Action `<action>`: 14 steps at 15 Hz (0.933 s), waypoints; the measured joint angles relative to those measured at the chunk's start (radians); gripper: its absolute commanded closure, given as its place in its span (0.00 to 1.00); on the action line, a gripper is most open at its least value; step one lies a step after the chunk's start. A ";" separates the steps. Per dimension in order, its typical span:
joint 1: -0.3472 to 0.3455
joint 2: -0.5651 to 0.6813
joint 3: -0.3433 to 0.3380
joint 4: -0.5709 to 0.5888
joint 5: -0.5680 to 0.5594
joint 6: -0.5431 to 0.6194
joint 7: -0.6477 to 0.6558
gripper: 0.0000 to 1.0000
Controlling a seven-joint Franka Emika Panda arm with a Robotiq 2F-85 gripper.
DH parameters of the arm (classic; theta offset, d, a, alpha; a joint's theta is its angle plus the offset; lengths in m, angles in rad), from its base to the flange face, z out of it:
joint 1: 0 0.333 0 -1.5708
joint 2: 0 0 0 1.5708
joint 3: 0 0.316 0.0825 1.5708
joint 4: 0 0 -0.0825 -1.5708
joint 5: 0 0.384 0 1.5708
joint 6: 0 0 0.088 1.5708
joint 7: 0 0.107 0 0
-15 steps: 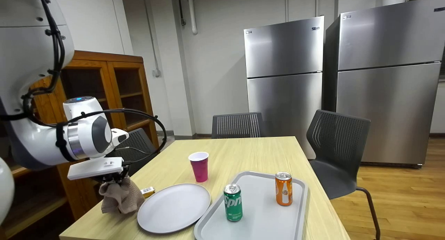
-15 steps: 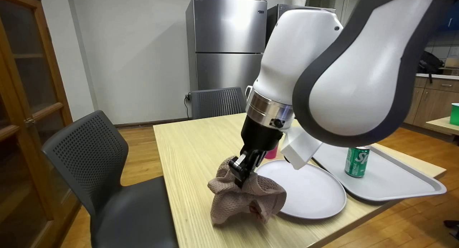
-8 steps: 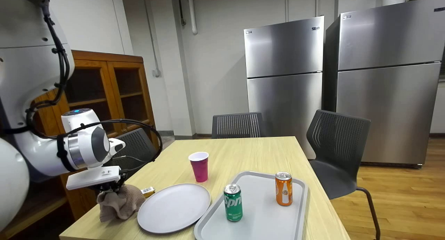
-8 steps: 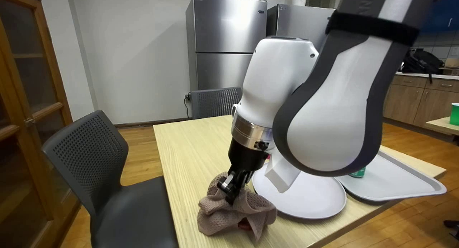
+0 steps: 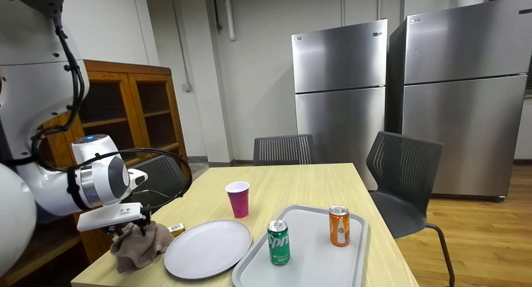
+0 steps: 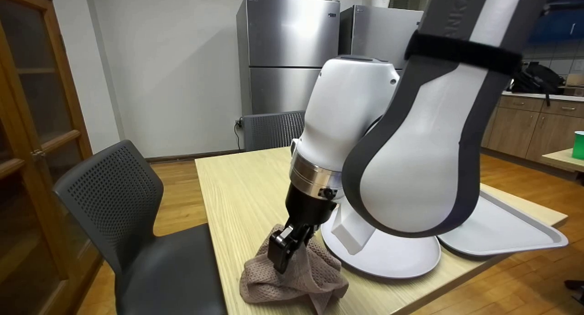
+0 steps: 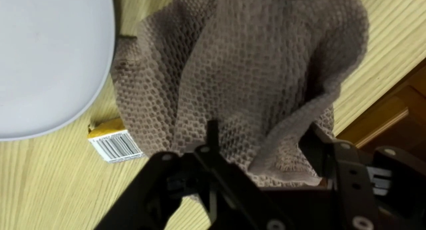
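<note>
My end effector (image 7: 261, 140) is released: its two black fingers (image 7: 212, 135) stand apart and pinch nothing. They are right over a soft brown cloth (image 7: 233, 90), and a bunched-up part of it shows in the gap between them. I can't tell if the tips touch it. The cloth lies all crumpled on the wooden bench (image 5: 299, 179), near a corner.

In my wrist view, say the cloth is the middle of a clock. A round, pale plate (image 7: 50, 63) is at nine o'clock, just beside it. A little yellow and white packet (image 7: 116, 145) with a barcode is at eight o'clock, right next to the cloth.

In an exterior view, say the plate is the middle. A pink cup (image 5: 239, 203) stands upright at one o'clock. A gray tray (image 5: 314, 258) is at three o'clock, close to the plate. On it stand a green can (image 5: 278, 243), toward the tray's nine o'clock side, and an orange can (image 5: 339, 226), toward its two o'clock side.

Past the bench, a dark chair (image 5: 284, 150) is at one o'clock. Farther back, big silver fridges (image 5: 341, 58) stand at one and two o'clock.
</note>
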 measured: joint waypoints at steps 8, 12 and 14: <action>-0.010 -0.018 0.007 0.000 0.001 0.033 0.000 0.00; -0.025 -0.065 0.011 -0.008 0.001 0.038 0.000 0.00; -0.028 -0.093 0.008 -0.015 0.001 0.038 0.000 0.00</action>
